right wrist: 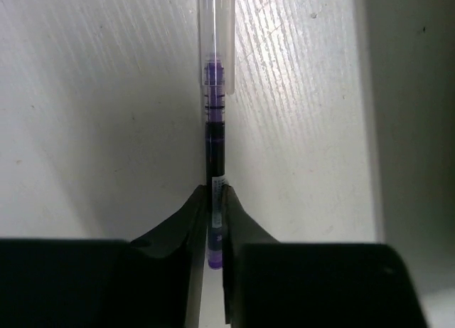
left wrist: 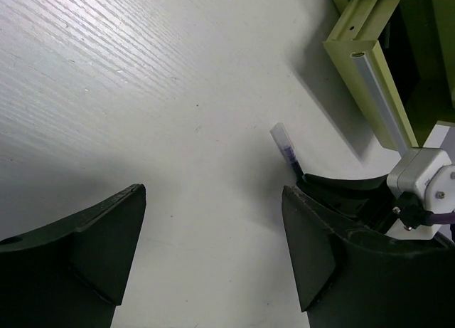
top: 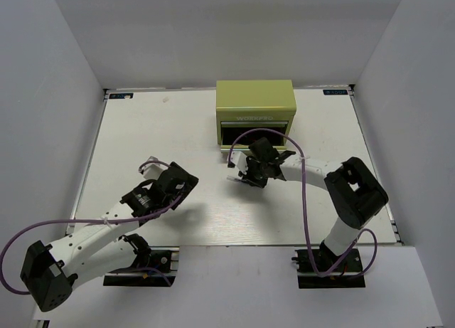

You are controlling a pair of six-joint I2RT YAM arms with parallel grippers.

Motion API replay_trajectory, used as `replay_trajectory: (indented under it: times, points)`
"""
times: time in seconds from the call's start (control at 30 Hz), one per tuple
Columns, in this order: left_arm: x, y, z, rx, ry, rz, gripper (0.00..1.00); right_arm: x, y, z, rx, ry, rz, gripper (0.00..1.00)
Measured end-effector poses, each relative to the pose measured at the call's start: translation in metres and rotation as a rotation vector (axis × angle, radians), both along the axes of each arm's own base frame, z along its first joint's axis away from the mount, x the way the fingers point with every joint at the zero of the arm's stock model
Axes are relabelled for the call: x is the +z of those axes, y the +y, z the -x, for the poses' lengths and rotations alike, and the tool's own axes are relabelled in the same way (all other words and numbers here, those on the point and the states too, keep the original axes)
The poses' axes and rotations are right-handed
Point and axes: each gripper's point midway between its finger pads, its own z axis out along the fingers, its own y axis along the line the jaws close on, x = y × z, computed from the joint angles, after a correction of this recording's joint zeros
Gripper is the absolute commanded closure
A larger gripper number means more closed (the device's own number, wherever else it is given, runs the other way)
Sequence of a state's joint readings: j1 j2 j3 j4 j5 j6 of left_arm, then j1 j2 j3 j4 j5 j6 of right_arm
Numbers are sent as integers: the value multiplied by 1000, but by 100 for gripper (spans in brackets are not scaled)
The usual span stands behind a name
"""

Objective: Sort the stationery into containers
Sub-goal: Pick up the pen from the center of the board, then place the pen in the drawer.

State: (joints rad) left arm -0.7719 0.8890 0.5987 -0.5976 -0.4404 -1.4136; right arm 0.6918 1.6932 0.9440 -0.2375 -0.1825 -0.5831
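Starting nearest, at the near left, with the left gripper [top: 182, 181]: hanging over the white table [top: 142, 129], spread wide, gripping nothing. From its own wrist, only grained tabletop between the two dark fingers [left wrist: 106, 246].

Farther in and to the right now, onto the right gripper [top: 245, 174]: pinched down narrow on a pen [right wrist: 215, 136], clamping the dark barrel close to its back end. Purple ink in a see-through section, clear cap on the free end, poking out leftward toward the middle of the table. Hard to tell whether resting on the surface or lifted just clear of it. Well apart from the left gripper, no contact there.

Just beyond, at the far middle, the olive-green cabinet [top: 256, 104], pale lettering across its front. Below the lettering, a drawer [top: 252, 137] pulled out toward the near side, dark inside. From the left wrist, a silver handle bar [left wrist: 377, 93] running along that drawer's front.

And the pen itself: held just on the near side of the open drawer, outside it.
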Motion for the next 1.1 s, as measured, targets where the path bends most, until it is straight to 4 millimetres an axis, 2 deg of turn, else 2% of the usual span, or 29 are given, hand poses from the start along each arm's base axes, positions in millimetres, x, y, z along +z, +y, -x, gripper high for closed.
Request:
replay_trajectory:
  times: [0.1,0.2,0.3,0.37,0.57,0.6,0.67,0.73,0.87,0.97,1.0,1.03,1.1]
  points:
    - [0,0,-1,1,-2,1,12,1,-1,3,22,3,0,100]
    - [1,-2,-2,0,-9,8,12,6,-6,11,53,16,9,100]
    - [3,-6,-5,-8,-21,21,11,25,-8,10,72,-13,0,100]
    - [4,-9,-7,-18,-28,29,11,50,-4,2,81,-58,-24,100]
    - [-5,-17,-8,-51,-15,19,11,151,18,-50,75,-298,-146,100]
    - [-7,-18,-8,-57,-12,14,11,164,18,-58,67,-340,-154,100]
    - [-8,-19,-9,-65,-9,11,11,176,14,-71,51,-395,-145,100]
    - [-7,-22,-9,-74,-11,16,11,177,5,-82,32,-428,-111,100]
    - [-5,-27,-11,-92,-19,30,11,162,-7,-106,18,-441,-34,97]
    - [-5,-28,-10,-101,-17,34,11,142,-12,-119,25,-425,18,87]
    - [-5,-29,-9,-103,-16,35,11,136,-14,-122,29,-416,35,80]
    - [-5,-29,-9,-104,-15,35,11,131,-15,-124,34,-407,48,66]
    - [-5,-29,-9,-105,-15,36,11,124,-15,-128,45,-394,69,63]
